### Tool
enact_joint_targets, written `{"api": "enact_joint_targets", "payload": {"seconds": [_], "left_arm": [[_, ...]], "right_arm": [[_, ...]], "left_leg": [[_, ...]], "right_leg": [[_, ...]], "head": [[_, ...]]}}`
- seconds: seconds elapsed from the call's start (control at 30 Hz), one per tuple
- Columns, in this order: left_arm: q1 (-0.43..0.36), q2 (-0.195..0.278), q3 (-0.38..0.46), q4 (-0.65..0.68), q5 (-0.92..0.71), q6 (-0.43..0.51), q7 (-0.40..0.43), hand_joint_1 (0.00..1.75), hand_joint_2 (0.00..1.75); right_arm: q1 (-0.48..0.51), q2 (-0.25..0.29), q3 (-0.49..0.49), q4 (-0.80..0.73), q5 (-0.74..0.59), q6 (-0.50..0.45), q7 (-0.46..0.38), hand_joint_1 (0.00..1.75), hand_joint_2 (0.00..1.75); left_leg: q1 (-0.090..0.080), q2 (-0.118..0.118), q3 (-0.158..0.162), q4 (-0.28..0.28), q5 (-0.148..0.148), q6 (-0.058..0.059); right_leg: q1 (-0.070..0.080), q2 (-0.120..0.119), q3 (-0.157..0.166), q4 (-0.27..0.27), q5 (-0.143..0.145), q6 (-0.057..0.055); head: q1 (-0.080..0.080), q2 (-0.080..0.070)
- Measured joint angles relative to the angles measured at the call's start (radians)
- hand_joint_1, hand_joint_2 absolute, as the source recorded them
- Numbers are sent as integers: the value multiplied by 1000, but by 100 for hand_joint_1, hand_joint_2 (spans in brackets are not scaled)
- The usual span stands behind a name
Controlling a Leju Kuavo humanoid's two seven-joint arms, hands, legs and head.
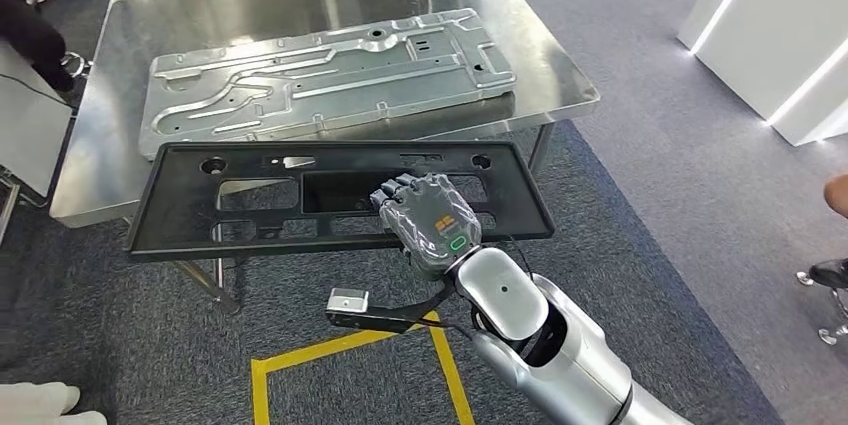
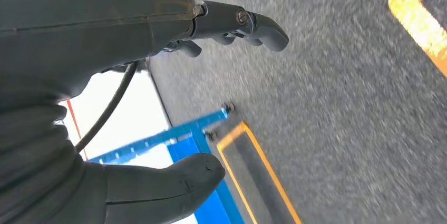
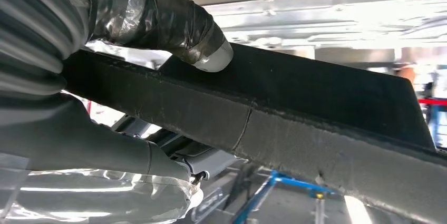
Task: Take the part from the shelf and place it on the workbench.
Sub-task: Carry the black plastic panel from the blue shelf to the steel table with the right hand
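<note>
The black plastic part (image 1: 340, 197), a long flat frame with cut-out windows, is off the shelf and held out by the right hand (image 1: 428, 222) at the near edge of the steel table (image 1: 560, 75). Its far long edge seems to overlap the table's front edge, while most of it hangs out over the grey carpet (image 1: 640, 195); whether that far edge already touches the steel cannot be told. The right hand grips the part along its near edge toward the middle: in the right wrist view the taped fingers (image 3: 158, 18) press on one face of the part (image 3: 316, 108) and the thumb (image 3: 105, 150) lies under the other, so the hand is clamped on it. A large stamped metal panel (image 1: 330, 80) already lies across the middle of the table, leaving only a strip of bare steel in front of it. The left hand (image 2: 158, 103) hangs down by the floor, its fingers (image 2: 248, 23) apart and holding nothing, near a blue frame (image 2: 174, 137) and yellow floor tape (image 2: 421, 18). By my judgement the fetching and carrying are done; what is left is to push the part further onto the table, set it flat and let go.
</note>
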Motion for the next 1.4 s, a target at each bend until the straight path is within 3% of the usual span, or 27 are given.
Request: {"api": "enact_joint_targets", "payload": {"seconds": [0.03,0.1,0.13,0.17,0.23,0.3,0.33,0.37,0.47,0.53,0.6,0.63,0.7,0.73,0.8,0.83,0.87,0.9,0.97,1.03,1.17,1.4], "left_arm": [[1,-1,0,0,0,-1,0,0,175],[5,-1,0,0,0,-1,1,0,175],[7,0,0,1,0,0,1,0,175],[8,0,0,1,0,-1,1,0,175],[5,-1,0,1,0,-1,2,0,175],[1,-1,0,1,0,-1,1,0,175],[0,-2,0,1,0,-1,1,0,175],[1,-2,0,1,0,-1,1,0,175],[3,0,0,1,0,0,2,0,175],[3,2,0,1,0,0,4,0,175],[4,2,0,1,2,-1,6,0,175],[6,2,0,1,4,-1,7,0,175],[6,3,0,1,8,-1,9,0,175],[4,3,0,1,10,0,9,0,175],[1,3,0,1,12,2,10,0,175],[0,4,0,2,12,3,10,0,175],[1,4,0,2,13,3,10,0,175],[1,4,0,1,13,3,11,0,175],[1,2,0,1,14,1,13,0,175],[0,0,0,1,14,0,16,0,175],[3,-2,0,1,13,0,20,0,175],[1,-2,0,1,13,-2,27,0,175]], "right_arm": [[-1,-1,1,0,0,0,0,175,175],[-5,-1,3,1,0,0,0,175,175],[-7,0,3,1,0,0,0,175,175],[-8,0,4,1,0,0,0,175,175],[-10,1,5,1,0,0,0,175,175],[-9,0,6,3,0,0,0,175,175],[-8,0,7,4,0,0,0,175,175],[-8,-1,8,5,0,0,0,175,175],[-11,-5,8,5,-3,0,-1,175,175],[-16,-12,8,3,-7,1,-1,175,175],[-18,-20,9,1,-11,1,-2,175,175],[-19,-25,9,-2,-12,1,-2,175,175],[-22,-33,9,-7,-14,1,-2,175,175],[-23,-40,8,-9,-16,1,-3,175,175],[-22,-57,8,-11,-27,2,-6,175,175],[-21,-65,8,-11,-35,3,-8,175,175],[-20,-73,8,-11,-41,4,-10,175,175],[-21,-78,8,-11,-45,4,-11,175,175],[-22,-89,8,-13,-47,4,-12,175,175],[-24,-100,8,-15,-47,4,-13,175,175],[-25,-118,7,-16,-44,5,-12,175,175],[-24,-135,7,-13,-37,7,-9,175,175]], "left_leg": [[1,-12,-4,0,0,-6],[5,-32,-10,-1,2,-21],[4,-21,-12,4,-1,-26],[3,7,-21,23,-14,-32],[2,81,-67,120,-67,-43],[9,111,-133,243,-116,-54],[12,115,-150,271,-117,-58],[15,119,-145,257,-98,-61],[13,160,-44,64,-5,-58],[5,176,-12,1,10,-42],[2,156,-12,0,7,-24],[3,145,-11,-2,7,-18],[7,127,-6,-8,8,-4],[8,120,-4,-10,9,1],[5,104,-4,-9,8,10],[3,97,-3,-8,7,13],[0,88,-2,-7,6,14],[-3,80,0,-7,5,14],[-8,68,5,-6,2,13],[-12,62,4,-2,-1,9],[-11,64,1,0,-6,6],[-9,64,4,-4,-5,1]], "right_leg": [[0,11,7,-19,1,-2],[0,-7,13,-28,0,-7],[-2,-19,19,-35,2,-11],[-5,-33,26,-43,4,-16],[-5,-64,36,-52,3,-23],[-3,-98,39,-52,-1,-25],[-3,-114,41,-51,-4,-24],[-3,-129,44,-51,-8,-22],[-1,-166,58,-48,-23,-10],[4,-185,65,-46,-31,2],[7,-201,71,-48,-35,12],[4,-194,74,-46,-40,18],[-1,-144,56,3,-74,27],[-3,-112,29,59,-103,28],[-2,-83,-47,195,-156,28],[0,-80,-76,237,-160,27],[0,-79,-88,242,-143,24],[2,-78,-80,207,-108,19],[7,-71,-29,73,-27,3],[10,-65,6,-18,9,-6],[12,-61,9,-35,9,9],[14,-61,8,-33,7,2]], "head": [[0,0],[1,0],[0,0],[-1,0],[-4,0],[-4,0],[-4,0],[-4,0],[-4,0],[-4,0],[-4,0],[-4,0],[-4,0],[-4,0],[-4,0],[-4,0],[-4,0],[-4,0],[-4,0],[-4,0],[-4,0],[-4,0]]}}
